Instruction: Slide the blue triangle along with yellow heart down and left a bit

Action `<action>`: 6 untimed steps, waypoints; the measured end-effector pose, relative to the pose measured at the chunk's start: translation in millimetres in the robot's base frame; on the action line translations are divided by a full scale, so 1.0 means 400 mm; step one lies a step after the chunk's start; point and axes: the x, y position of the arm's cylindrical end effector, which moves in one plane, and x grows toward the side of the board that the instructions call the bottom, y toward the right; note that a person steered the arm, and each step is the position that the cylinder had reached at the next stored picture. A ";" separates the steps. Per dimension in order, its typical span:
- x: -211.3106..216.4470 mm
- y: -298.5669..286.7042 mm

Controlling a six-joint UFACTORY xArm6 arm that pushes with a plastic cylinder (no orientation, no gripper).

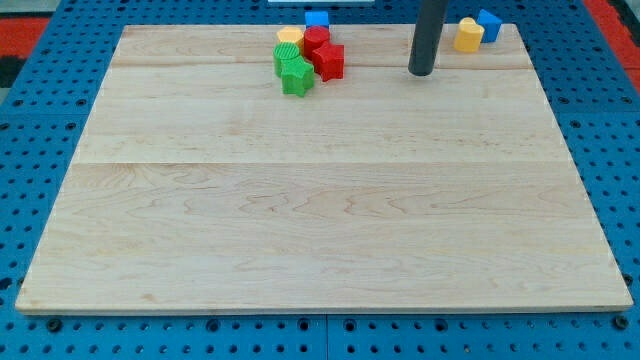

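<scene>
The blue triangle (pixel 489 24) sits at the top right corner of the wooden board (pixel 320 200), touching the yellow heart (pixel 468 35) just to its left. My tip (pixel 421 72) is on the board, left of and slightly below the yellow heart, apart from it by a small gap. The rod rises straight up out of the view's top.
A cluster of blocks sits at the top middle-left: a blue cube (pixel 317 19), a yellow block (pixel 290 37), a red block (pixel 316 41), a red star (pixel 329 62), a green block (pixel 285 56) and a green star (pixel 296 77). A blue pegboard (pixel 40 120) surrounds the board.
</scene>
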 end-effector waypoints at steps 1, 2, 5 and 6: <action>0.016 0.006; 0.020 0.166; -0.201 0.436; -0.232 0.420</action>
